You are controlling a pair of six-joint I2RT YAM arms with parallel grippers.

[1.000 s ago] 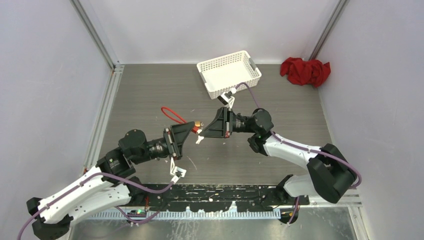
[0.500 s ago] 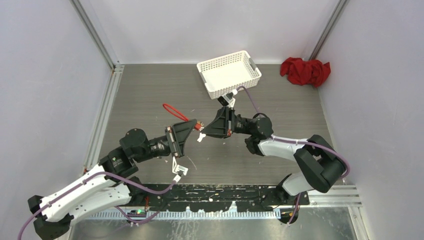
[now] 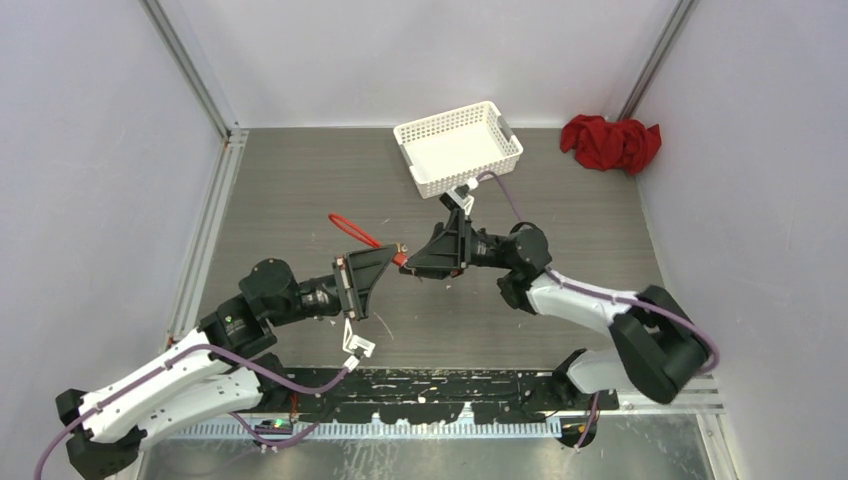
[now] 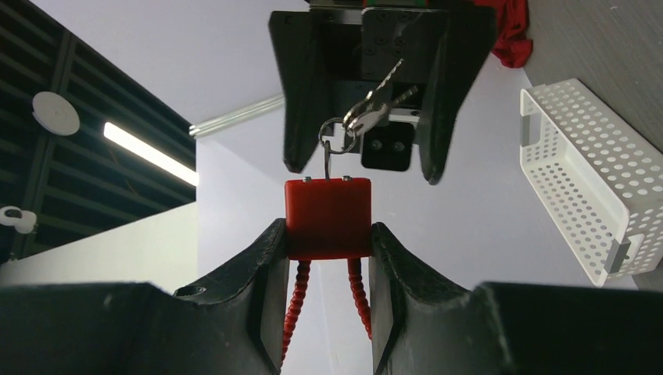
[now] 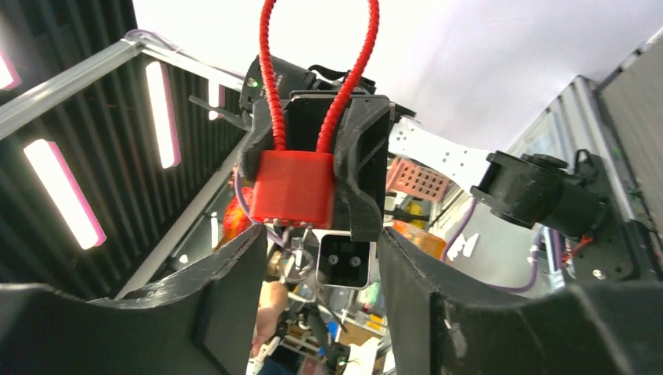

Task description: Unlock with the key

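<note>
A red padlock (image 4: 327, 215) with a red cable shackle (image 5: 313, 70) is pinched by its sides in my left gripper (image 4: 328, 234), held up above the table. A key (image 4: 327, 160) sticks in the lock's far end. A ring with more keys (image 4: 374, 103) hangs from it. My right gripper (image 5: 317, 266) faces the lock head-on, its jaws apart on either side of the keys without touching them. In the top view the two grippers meet over the table's middle, left gripper (image 3: 388, 260) and right gripper (image 3: 414, 265), with the padlock (image 3: 399, 257) between them.
A white perforated basket (image 3: 460, 140) stands at the back, just behind the right wrist. A crumpled red cloth (image 3: 612, 142) lies in the back right corner. Grey walls close in three sides.
My right gripper was shut on the key and has opened, letting it go; the key stays in the lock. The left gripper keeps its hold on the padlock.
</note>
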